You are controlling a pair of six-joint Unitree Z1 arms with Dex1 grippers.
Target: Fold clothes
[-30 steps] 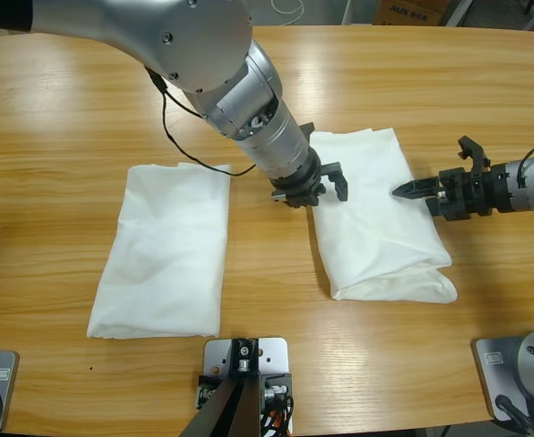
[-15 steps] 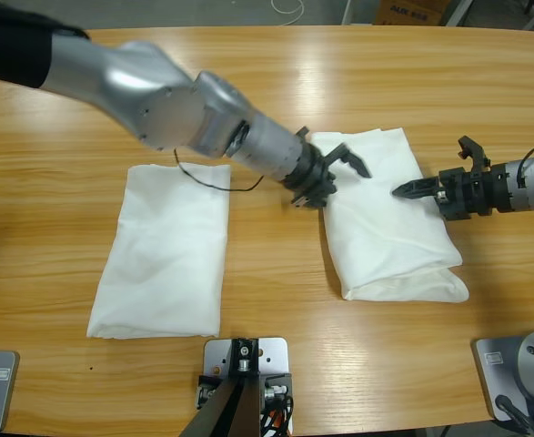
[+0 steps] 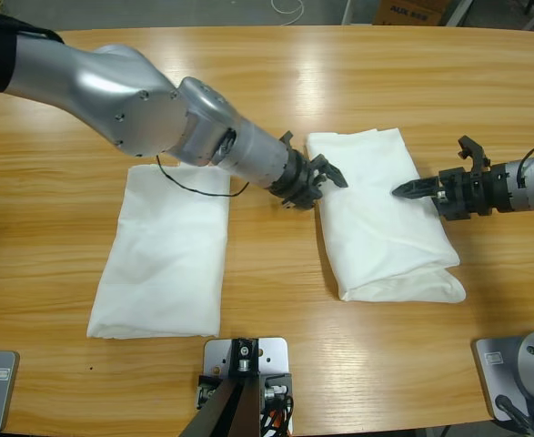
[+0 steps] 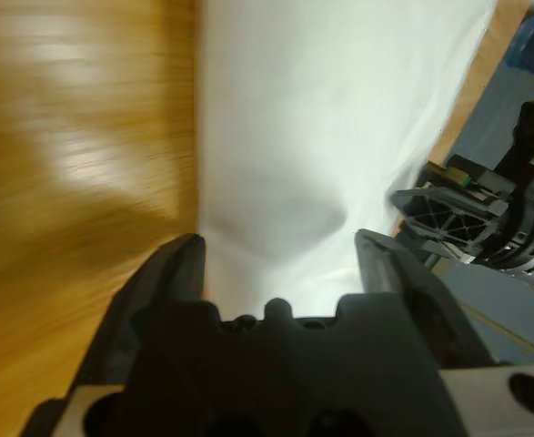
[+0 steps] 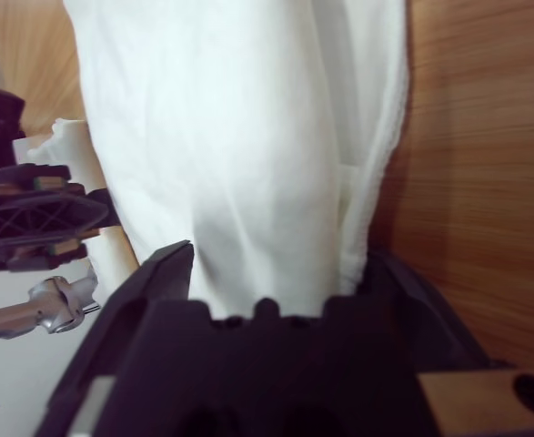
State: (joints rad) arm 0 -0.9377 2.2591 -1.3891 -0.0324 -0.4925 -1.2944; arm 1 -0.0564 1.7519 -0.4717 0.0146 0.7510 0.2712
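Two folded white clothes lie on the wooden table [image 3: 339,82]. One shirt [image 3: 166,250] rests left of the middle, apart from both arms. The other shirt [image 3: 385,218] lies right of the middle, between the two grippers. My left gripper [image 3: 324,174] comes in from the upper left and sits open at this shirt's left edge. In the left wrist view the shirt [image 4: 321,118] lies just past the left gripper [image 4: 280,250]. My right gripper [image 3: 421,179] stands open at the shirt's right edge. In the right wrist view the shirt [image 5: 239,118] fills the space ahead of the right gripper [image 5: 276,259].
A thin black cable [image 3: 194,182] from the left arm trails over the left shirt's top corner. Bare wood runs along the far side and the front edge of the table. Each wrist view shows the opposite gripper across the shirt [image 4: 458,214] [image 5: 39,223].
My left arm has swung down and away to the left, and its gripper has turned but stayed at the shirt's left edge. The right shirt shifted slightly rightward. The right arm has not moved.
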